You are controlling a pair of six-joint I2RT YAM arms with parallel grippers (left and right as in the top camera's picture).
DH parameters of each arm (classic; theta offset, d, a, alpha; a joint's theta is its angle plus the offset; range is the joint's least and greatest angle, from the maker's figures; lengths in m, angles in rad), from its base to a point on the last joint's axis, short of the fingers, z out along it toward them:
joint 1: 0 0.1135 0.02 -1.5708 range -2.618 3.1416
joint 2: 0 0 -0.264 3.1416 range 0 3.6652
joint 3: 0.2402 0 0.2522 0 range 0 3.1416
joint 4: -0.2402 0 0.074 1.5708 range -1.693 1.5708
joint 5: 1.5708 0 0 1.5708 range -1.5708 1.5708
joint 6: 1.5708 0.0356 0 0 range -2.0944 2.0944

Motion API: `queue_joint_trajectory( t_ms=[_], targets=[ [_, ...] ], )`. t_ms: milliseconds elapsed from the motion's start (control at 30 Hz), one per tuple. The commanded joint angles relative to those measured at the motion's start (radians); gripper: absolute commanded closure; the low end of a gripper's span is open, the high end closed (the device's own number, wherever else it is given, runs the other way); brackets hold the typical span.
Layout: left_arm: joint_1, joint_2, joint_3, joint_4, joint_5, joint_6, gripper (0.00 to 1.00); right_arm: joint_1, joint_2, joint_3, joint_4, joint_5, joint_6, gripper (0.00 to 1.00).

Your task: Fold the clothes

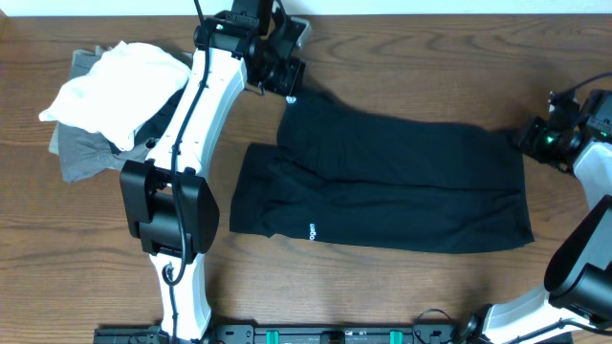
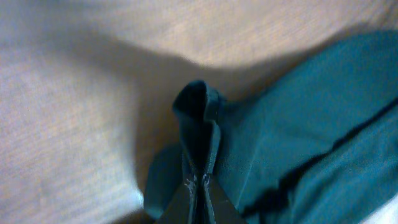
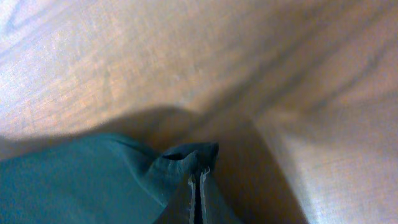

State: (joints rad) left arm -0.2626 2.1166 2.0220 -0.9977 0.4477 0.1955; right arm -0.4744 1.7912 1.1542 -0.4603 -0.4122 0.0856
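While the dark garment (image 1: 382,182) lies spread across the centre of the desk (image 1: 382,287), its upper-left corner is pinched by the closed left end effector (image 1: 290,97) and its upper-right corner by the closed right end effector (image 1: 522,138). A white garment (image 1: 115,81) is heaped on grey cloth (image 1: 81,155) at the upper left of the frame.

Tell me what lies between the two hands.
The black garment spans the whole stretch, from the left hand to the right hand, each pinching a corner; the overhead view shows it.
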Motion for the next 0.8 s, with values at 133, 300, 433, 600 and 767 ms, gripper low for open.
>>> queue_joint_trajectory(
  t_ms=[133,300,433,600,767],
  targets=[
    [0.005,-0.037,0.005,-0.185,-0.146,0.04,0.94,-0.118,-0.188,-0.002,-0.167,0.04,-0.015,0.99],
    [0.005,-0.041,0.005,-0.332,-0.146,0.04,0.94,-0.185,-0.224,-0.002,-0.32,0.065,-0.009,0.99],
    [0.005,-0.041,0.005,-0.438,-0.146,0.04,0.94,-0.196,-0.22,-0.006,-0.374,0.066,-0.021,0.99],
    [0.005,-0.04,-0.011,-0.527,-0.146,0.04,0.94,-0.19,-0.22,-0.006,-0.386,0.072,-0.02,0.99],
    [0.002,-0.04,-0.035,-0.601,-0.142,0.023,0.94,-0.19,-0.22,-0.006,-0.417,0.095,-0.021,0.99]
  ],
)
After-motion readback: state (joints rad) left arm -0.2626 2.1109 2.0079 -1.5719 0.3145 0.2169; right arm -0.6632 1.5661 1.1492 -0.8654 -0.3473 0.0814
